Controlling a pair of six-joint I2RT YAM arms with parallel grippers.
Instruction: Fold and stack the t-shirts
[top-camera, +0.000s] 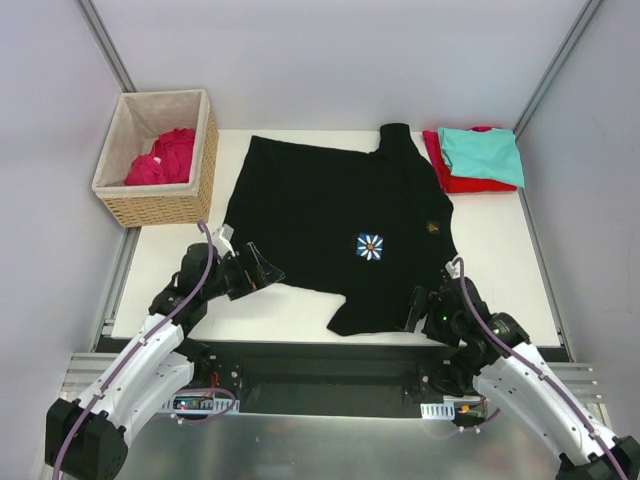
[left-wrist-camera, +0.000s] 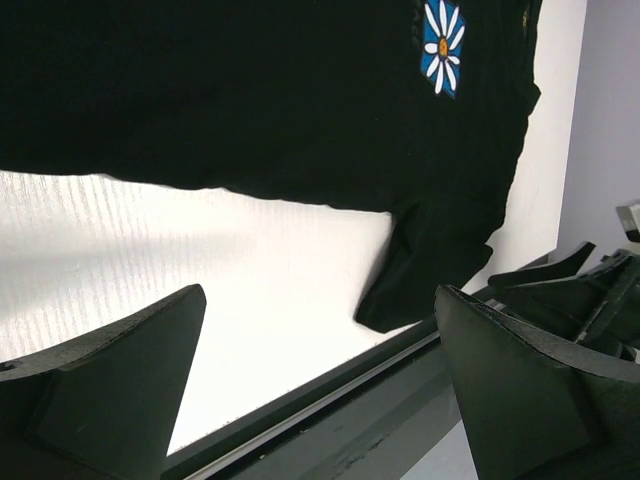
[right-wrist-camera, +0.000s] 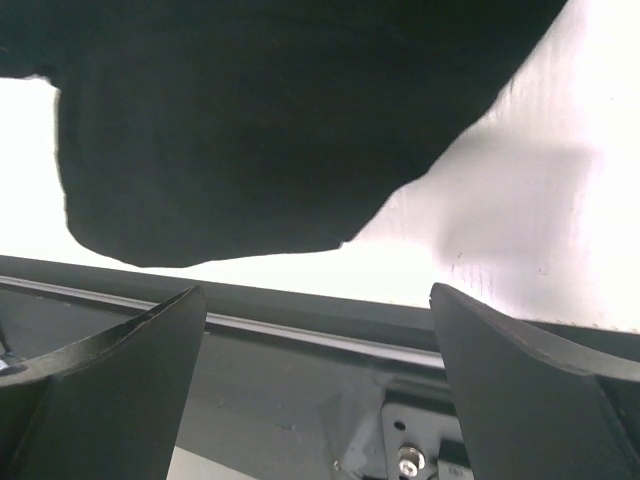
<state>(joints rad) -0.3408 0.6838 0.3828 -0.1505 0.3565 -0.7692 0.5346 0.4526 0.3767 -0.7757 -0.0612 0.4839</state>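
Found the black t-shirt spread flat across the middle of the bench, flower print facing up. Saw a teal t-shirt folded atop a red t-shirt at the far right corner, and crimson-pink cloth in the basket far left. Noted left fingers spread wide and empty beside the near left hem, and right fingers likewise spread and empty at the near right corner.
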